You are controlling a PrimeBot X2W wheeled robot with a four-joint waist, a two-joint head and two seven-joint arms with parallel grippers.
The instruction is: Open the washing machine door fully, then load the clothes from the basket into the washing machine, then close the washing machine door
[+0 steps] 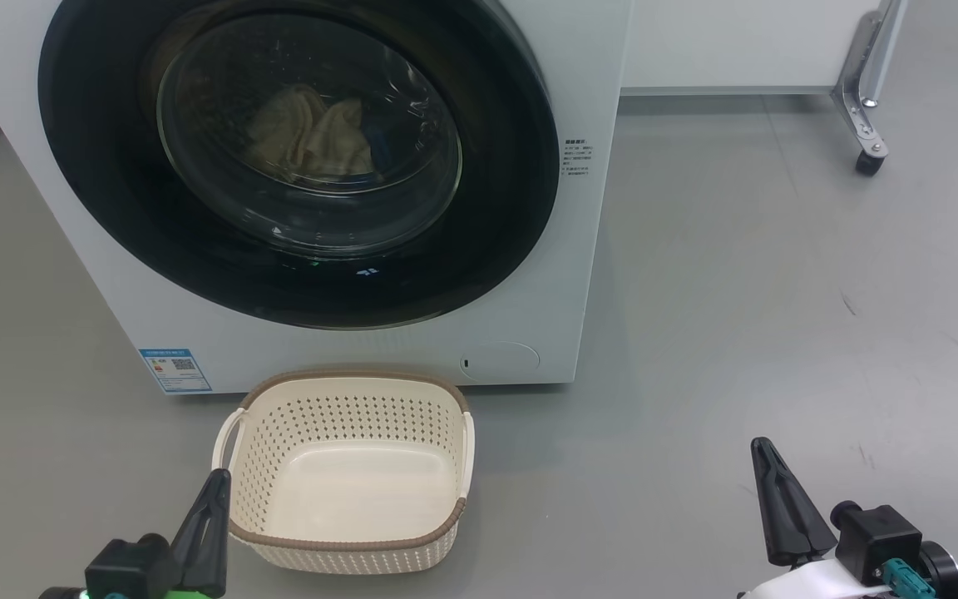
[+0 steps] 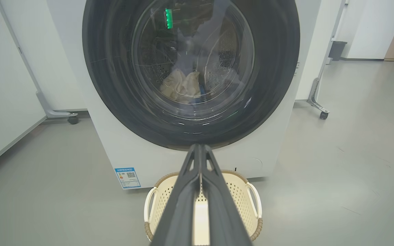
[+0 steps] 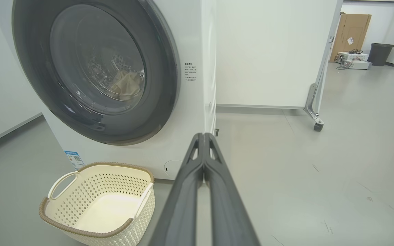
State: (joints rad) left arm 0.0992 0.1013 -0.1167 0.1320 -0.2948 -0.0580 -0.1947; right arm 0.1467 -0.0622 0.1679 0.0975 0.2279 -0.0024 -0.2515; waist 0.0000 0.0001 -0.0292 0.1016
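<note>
On the floor [image 1: 737, 291] in front of the washing machine [image 1: 583, 274], the basket [image 1: 354, 376] stands empty — bare cream bottom, no garment in it. The clothes [image 1: 313, 137] lie inside the drum, a pale yellow heap with a bit of blue, seen through the glass. The washing machine door [image 1: 304, 229] sits flush against the front panel, closed. Left end effector [image 1: 219, 476] is low beside the basket's left handle, fingers pressed together, grasping nothing. Right end effector [image 1: 762, 449] is well off to the right over bare floor, likewise clenched and empty. Judgement: all three steps look done — opening, loading, closing. Nothing appears left; whether the latch fully caught cannot be told.
</note>
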